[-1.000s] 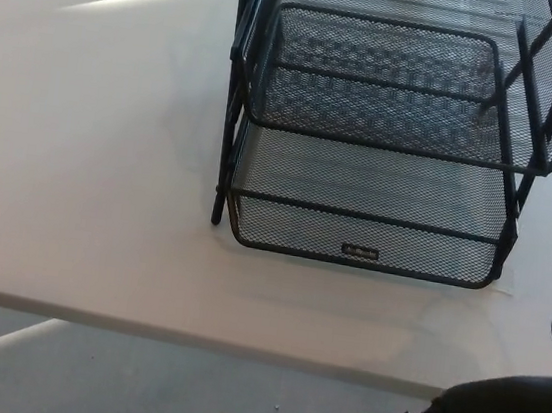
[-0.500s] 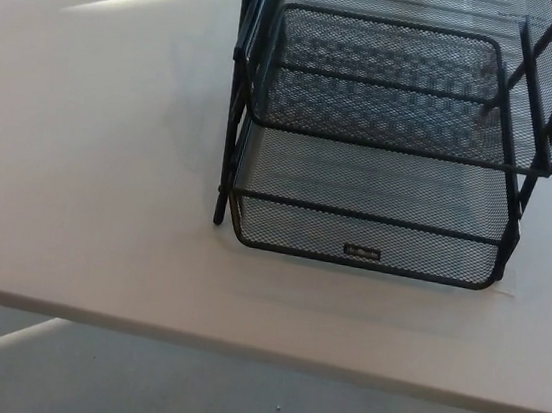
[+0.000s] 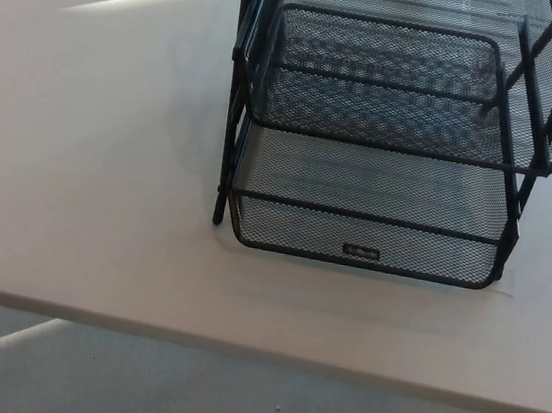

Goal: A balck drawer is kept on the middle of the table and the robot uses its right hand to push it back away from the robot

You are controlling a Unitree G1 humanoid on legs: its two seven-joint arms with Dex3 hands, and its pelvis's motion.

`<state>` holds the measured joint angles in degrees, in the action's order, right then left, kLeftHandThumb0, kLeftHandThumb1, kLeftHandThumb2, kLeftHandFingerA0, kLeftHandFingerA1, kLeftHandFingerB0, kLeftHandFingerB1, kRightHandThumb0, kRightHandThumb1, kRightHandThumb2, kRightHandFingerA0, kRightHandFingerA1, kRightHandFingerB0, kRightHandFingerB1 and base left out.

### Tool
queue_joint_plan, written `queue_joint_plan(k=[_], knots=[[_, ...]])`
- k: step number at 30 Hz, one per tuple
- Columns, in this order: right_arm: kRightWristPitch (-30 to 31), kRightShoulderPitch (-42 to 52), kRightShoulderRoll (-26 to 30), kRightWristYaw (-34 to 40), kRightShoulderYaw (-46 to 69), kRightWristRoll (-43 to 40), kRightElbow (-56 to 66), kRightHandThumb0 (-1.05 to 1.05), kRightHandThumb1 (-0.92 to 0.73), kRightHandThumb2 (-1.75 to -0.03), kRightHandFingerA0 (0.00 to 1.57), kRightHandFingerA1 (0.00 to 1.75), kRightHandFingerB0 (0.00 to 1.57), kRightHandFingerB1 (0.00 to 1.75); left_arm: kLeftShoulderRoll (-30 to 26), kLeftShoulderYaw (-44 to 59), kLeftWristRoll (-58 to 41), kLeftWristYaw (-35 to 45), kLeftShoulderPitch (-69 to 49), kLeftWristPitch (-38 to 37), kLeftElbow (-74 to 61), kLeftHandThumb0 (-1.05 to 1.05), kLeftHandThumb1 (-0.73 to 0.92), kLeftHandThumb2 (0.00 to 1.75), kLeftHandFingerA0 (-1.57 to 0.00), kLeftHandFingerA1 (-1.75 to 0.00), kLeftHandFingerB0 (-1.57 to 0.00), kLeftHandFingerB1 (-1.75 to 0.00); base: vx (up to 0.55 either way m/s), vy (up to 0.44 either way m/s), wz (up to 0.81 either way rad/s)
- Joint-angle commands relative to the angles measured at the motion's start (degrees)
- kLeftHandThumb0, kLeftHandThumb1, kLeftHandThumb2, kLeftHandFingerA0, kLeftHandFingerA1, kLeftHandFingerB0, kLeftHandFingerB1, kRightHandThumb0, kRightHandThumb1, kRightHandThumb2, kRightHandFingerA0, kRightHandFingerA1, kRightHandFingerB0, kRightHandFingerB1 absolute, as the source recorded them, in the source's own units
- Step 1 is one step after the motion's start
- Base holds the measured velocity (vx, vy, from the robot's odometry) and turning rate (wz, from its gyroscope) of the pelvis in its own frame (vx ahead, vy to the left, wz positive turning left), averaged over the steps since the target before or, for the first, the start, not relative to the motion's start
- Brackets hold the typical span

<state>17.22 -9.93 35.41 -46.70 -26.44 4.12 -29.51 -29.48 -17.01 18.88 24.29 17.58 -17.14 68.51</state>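
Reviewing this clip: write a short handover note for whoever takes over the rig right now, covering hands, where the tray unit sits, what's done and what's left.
Hands: neither robot hand shows in the head view, so their state is unknown.
Things: the black mesh drawer unit stands on the white table, right of centre. Its bottom drawer, with a small label on the front, juts out toward the table's near edge.
Done: nothing touches the unit; whether it has been pushed cannot be told.
Left: if not yet pushed, bring the right robot hand to the front and push the unit away from the robot.
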Motion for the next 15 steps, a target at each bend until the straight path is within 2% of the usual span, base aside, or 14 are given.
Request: queue_joint_plan(k=[1,2,5,6,7,8,9,12,13,15], knots=[[-2.95,-8.41,-7.2,23.8,-8.47,17.35,-21.84,-0.49,-0.71,-0.61,0.5,0.43,0.43,0.37,-1.14,1.1,-0.35,-0.41,-1.65,-0.63,0.86,-0.58,0.72,0.63,-0.43,-0.36,-0.31,-0.32,0.0,0.0,0.0],[-3.41,-8.74,-7.42,24.16,-9.3,17.93,-22.28,-0.51,-0.73,-0.62,0.54,0.45,0.47,0.39,-1.13,1.16,-0.43,-0.27,-1.64,-0.67,0.86,-0.56,0.76,0.63,-0.44,-0.36,-0.32,-0.32,0.0,0.0,0.0],[-2.8,-9.35,-8.79,25.65,-10.81,18.66,-24.48,-0.55,-0.69,-0.64,0.55,0.47,0.47,0.41,-1.13,1.03,-0.33,-0.17,-1.63,-0.74,0.67,-0.58,0.72,0.63,-0.43,-0.37,-0.32,-0.33,0.0,0.0,0.0],[-3.4,-9.37,-9.15,26.1,-12.23,19.62,-25.53,-0.51,-0.6,-1.0,0.52,0.62,0.38,0.54,-1.17,1.06,-0.35,-0.12,-1.53,-0.85,0.72,-0.58,0.72,0.63,-0.43,-0.37,-0.32,-0.32,0.0,0.0,0.0],[-3.67,-9.43,-9.26,26.26,-12.64,19.87,-25.95,-0.51,-0.6,-1.0,0.52,0.62,0.38,0.54,-1.19,1.07,-0.36,-0.11,-1.5,-0.87,0.75,-0.58,0.72,0.63,-0.43,-0.37,-0.32,-0.32,0.0,0.0,0.0],[-4.09,-9.33,-9.45,26.17,-12.8,19.55,-26.7,-0.54,-0.7,-0.64,0.57,0.47,0.48,0.42,-1.3,1.21,-0.55,0.22,-1.47,-1.06,0.65,-0.57,0.76,0.62,-0.44,-0.35,-0.33,-0.31,0.0,0.0,0.0],[-4.44,-9.12,-9.35,25.99,-12.91,19.36,-27.24,-0.52,-0.74,-0.62,0.57,0.47,0.49,0.41,-1.32,1.36,-0.73,0.38,-1.51,-1.17,0.56,-0.55,0.76,0.63,-0.42,-0.35,-0.31,-0.32,0.0,0.0,0.0],[-5.28,-9.39,-9.51,26.12,-13.64,19.32,-29.46,-0.56,-0.7,-0.64,0.55,0.47,0.46,0.41,-1.35,1.47,-0.82,0.33,-1.56,-1.29,0.5,-0.56,0.76,0.62,-0.42,-0.35,-0.31,-0.31,0.0,0.0,0.0],[-5.48,-9.67,-9.74,26.63,-13.45,18.94,-30.73,-0.52,-0.76,-0.63,0.54,0.45,0.46,0.37,-1.36,1.39,-0.63,-0.01,-1.59,-1.35,0.56,-0.57,0.76,0.63,-0.44,-0.36,-0.32,-0.32,0.0,0.0,0.0],[-5.92,-9.94,-9.98,27.63,-12.87,18.33,-32.23,-0.52,-0.76,-0.63,0.53,0.43,0.46,0.37,-1.33,1.32,-0.42,-0.39,-1.62,-1.32,0.66,-0.58,0.72,0.63,-0.43,-0.36,-0.31,-0.32,0.0,0.0,0.0]])
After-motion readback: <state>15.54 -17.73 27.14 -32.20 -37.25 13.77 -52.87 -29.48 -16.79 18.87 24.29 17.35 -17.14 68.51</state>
